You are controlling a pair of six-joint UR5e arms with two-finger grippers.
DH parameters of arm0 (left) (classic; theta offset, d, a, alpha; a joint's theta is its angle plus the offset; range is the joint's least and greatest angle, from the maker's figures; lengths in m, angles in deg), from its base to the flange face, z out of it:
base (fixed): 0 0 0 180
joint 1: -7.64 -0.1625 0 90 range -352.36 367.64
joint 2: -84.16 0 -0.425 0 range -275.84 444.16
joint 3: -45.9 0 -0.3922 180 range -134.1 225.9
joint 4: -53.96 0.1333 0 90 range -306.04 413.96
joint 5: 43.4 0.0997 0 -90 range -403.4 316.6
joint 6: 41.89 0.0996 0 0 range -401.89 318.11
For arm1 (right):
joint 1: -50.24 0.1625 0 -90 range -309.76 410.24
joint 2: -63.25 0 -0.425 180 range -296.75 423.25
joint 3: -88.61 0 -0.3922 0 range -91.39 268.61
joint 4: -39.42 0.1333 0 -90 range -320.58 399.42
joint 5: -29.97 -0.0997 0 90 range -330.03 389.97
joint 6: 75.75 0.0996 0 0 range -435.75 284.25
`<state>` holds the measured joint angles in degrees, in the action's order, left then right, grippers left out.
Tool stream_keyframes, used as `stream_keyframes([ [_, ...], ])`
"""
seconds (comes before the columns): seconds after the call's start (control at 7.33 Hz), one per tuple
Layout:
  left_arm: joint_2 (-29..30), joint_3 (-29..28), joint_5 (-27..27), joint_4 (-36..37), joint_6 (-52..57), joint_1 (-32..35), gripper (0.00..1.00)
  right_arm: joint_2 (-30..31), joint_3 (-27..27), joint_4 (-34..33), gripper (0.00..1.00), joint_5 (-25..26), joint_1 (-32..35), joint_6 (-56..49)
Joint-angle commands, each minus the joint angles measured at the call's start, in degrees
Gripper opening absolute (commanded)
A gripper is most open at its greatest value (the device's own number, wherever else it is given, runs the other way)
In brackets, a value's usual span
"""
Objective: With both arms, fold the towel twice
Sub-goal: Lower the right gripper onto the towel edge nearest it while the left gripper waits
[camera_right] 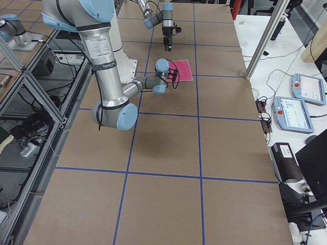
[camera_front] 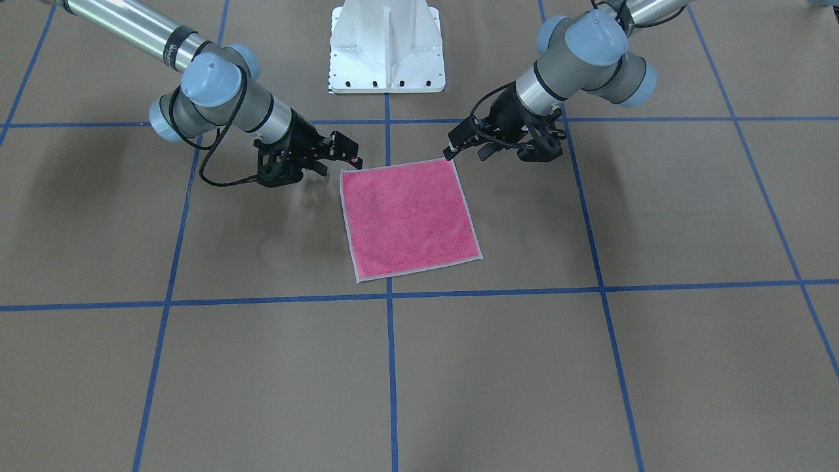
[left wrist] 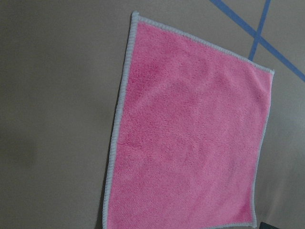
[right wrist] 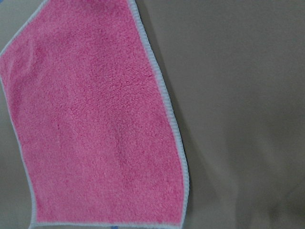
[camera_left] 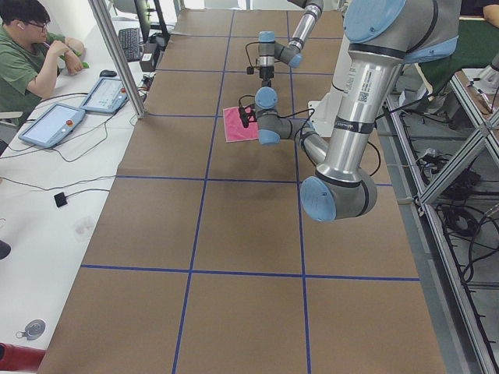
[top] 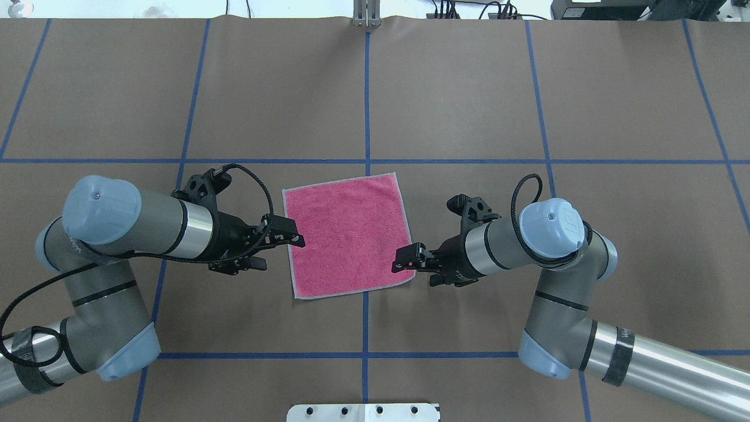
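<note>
One long table covered in brown paper (top: pixel 469 88) fills the room's middle, marked into squares by blue tape lines (top: pixel 366 105). At its robot side stands one white pedestal base (camera_front: pixel 387 46). One person in a green shirt (camera_left: pixel 27 62) sits at a side desk.

There are two silver-tubed arms with light blue joint caps. The left arm (top: pixel 135 220) and the right arm (top: pixel 527 240) are each bent sharply at the elbow. Their wrists turn inward toward one another and slant down at the table, with a black cable looping over each wrist.

Between them lies one small square terry towel (top: pixel 348 234). It is spread flat in a single layer, pink face up, with light grey stitched edging around all four sides. It sits near the table's centre, turned slightly off the grid, lying over the middle tape line.

There are two black two-finger grippers. The left gripper (top: pixel 287 246) is poised at the towel's left edge, toward its robot-side corner. The right gripper (top: pixel 410 266) is at the robot-side right corner. Both have their fingers parted and have hold of nothing. I cannot tell whether the right gripper touches the cloth. Each wrist camera shows only pink cloth, brown paper and blue tape.
</note>
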<state>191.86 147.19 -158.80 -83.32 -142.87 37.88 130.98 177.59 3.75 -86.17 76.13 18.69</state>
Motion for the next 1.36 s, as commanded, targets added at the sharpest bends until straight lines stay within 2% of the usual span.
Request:
stream_keyframes([
  [0.0, -0.03, -0.04, 0.0, 0.0, 0.0, 0.0, 1.0, -0.67, -1.18, -0.01, 0.77, 0.04, -0.05, 0.23],
  [0.14, -0.03, -0.04, 0.0, 0.0, 0.0, 0.0, 1.0, -0.67, -1.0, 0.08, 0.57, -0.04, -0.05, 0.23],
  [0.27, -0.12, -0.04, 0.0, 0.0, 0.09, 0.0, 1.0, -0.58, -1.0, 0.17, 0.41, -0.05, 0.03, 0.14],
  [0.41, -0.2, -0.04, 0.0, 0.0, 0.09, 0.0, 1.0, -0.58, -0.57, 0.26, 0.4, -0.22, 0.21, 0.14],
  [0.68, -0.2, -0.04, 0.0, 0.0, 0.09, 0.0, 1.0, -0.58, -0.48, 0.34, 0.29, -0.31, 0.21, 0.14],
  [0.82, -0.2, -0.04, 0.0, 0.0, 0.09, 0.0, 1.0, -0.58, -0.39, 0.26, 0.29, -0.31, 0.21, 0.14],
  [0.95, -0.38, 0.05, 0.0, 0.0, 0.09, 0.0, 1.0, -0.58, -0.39, 0.26, 0.23, -0.4, 0.21, 0.14],
  [1.09, -0.38, 0.05, 0.0, -0.09, 0.09, 0.0, 1.0, -0.5, -0.39, 0.26, 0.08, -0.4, 0.21, 0.14],
  [1.23, -0.29, 0.05, 0.0, -0.09, 0.0, 0.0, 1.0, -0.41, -0.3, 0.26, 0.0, -0.4, 0.21, 0.14],
])
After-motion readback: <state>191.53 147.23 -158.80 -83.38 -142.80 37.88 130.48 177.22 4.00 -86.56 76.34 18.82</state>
